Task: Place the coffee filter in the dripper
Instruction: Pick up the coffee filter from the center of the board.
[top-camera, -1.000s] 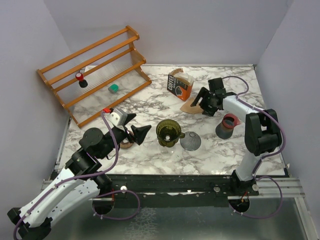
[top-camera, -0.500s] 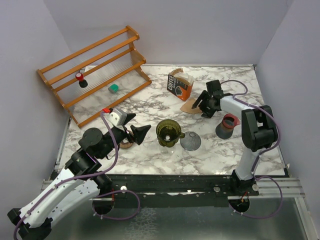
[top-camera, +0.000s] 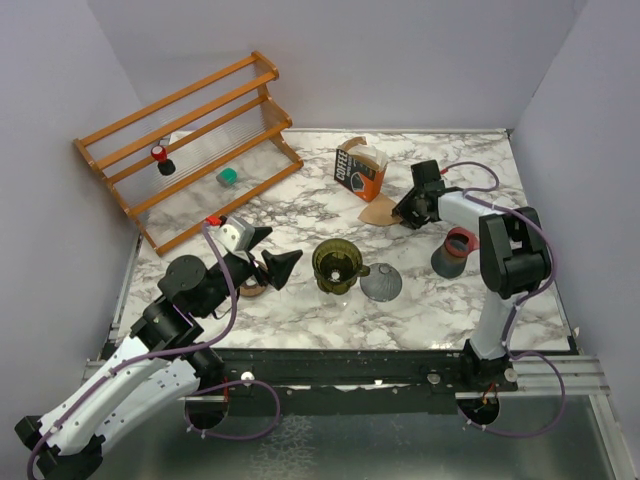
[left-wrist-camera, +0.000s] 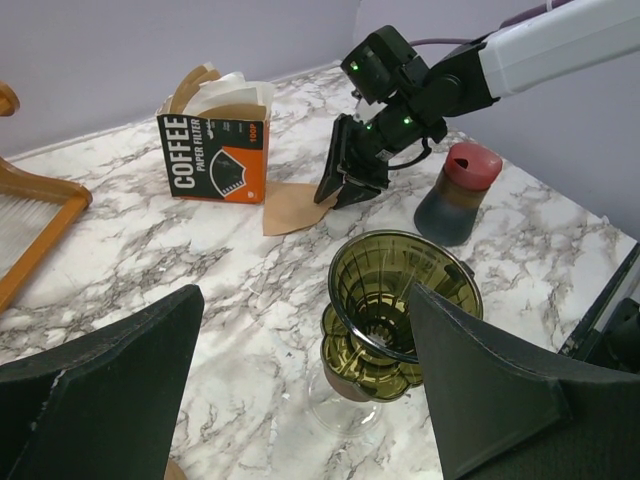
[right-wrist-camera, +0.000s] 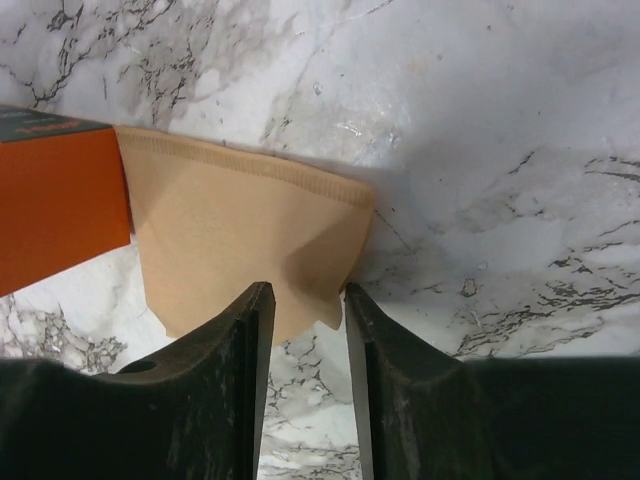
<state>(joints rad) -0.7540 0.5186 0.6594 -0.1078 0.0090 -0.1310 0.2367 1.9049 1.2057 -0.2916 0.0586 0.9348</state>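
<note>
A tan paper coffee filter (top-camera: 378, 212) lies flat on the marble table beside the orange box. In the right wrist view the filter (right-wrist-camera: 240, 240) has its near corner between my right gripper's (right-wrist-camera: 308, 300) narrowed jaws, which still show a gap. From the left wrist camera, the right gripper (left-wrist-camera: 335, 195) points down onto the filter (left-wrist-camera: 295, 208). The olive-green glass dripper (top-camera: 337, 265) stands upright mid-table. My left gripper (top-camera: 280, 250) hovers open just left of it, the dripper (left-wrist-camera: 400, 300) lying ahead between its wide fingers.
An orange coffee filter box (top-camera: 360, 168) stands behind the filter. A dark container with a red lid (top-camera: 455, 250) sits right of the dripper, a grey ribbed cone (top-camera: 381, 283) in front. A wooden rack (top-camera: 190, 140) fills the back left.
My right gripper has lowered toward the filter's edge and its jaws have narrowed around the filter's corner. The left arm and dripper have not moved.
</note>
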